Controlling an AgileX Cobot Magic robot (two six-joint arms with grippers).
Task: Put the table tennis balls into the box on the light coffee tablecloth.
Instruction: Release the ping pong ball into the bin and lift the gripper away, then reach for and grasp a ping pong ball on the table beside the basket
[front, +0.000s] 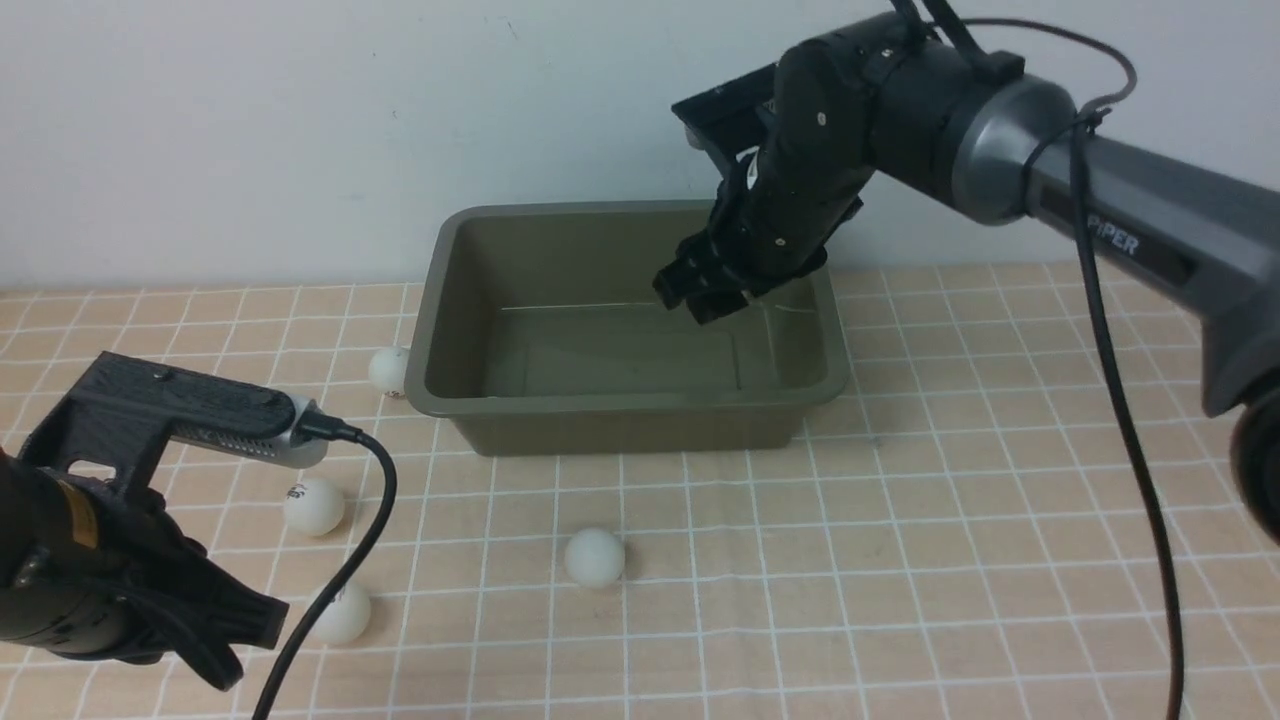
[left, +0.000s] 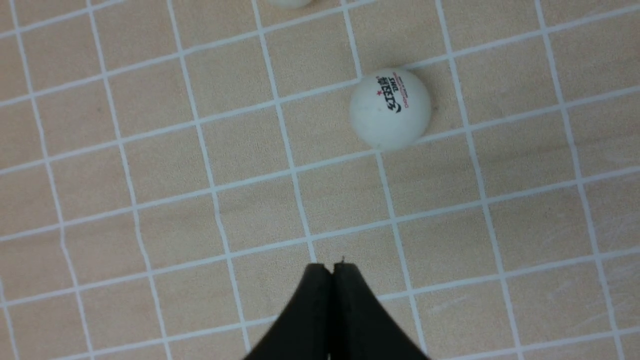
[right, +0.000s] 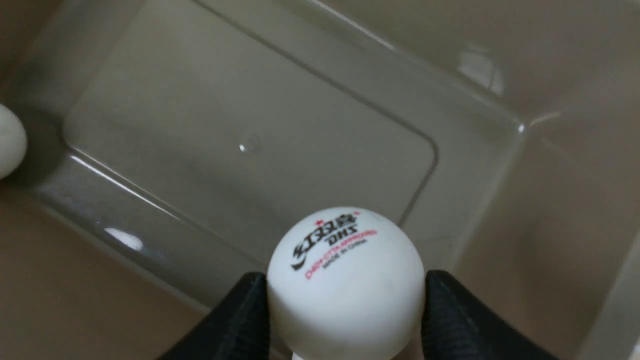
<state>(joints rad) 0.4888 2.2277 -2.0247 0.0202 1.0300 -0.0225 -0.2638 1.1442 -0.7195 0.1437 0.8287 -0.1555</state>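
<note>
The olive-green box (front: 620, 402) stands on the light coffee tablecloth (front: 900, 500). My right gripper (front: 702, 296) reaches down inside it, over the right part of its floor. It is shut on a white table tennis ball (right: 345, 280) with a dark and red logo. Another ball (right: 10, 140) lies low against a box wall. On the cloth lie several balls: one (front: 388, 370) touching the box's left wall, and others in front (front: 314, 505), (front: 343, 612), (front: 595, 556). My left gripper (left: 330, 267) is shut and empty, a short way from a logo ball (left: 390, 107).
The left arm's black cable (front: 370, 520) hangs over the front-left balls. The right arm (front: 1100, 220) spans the back right above the cloth. A pale wall stands right behind the box.
</note>
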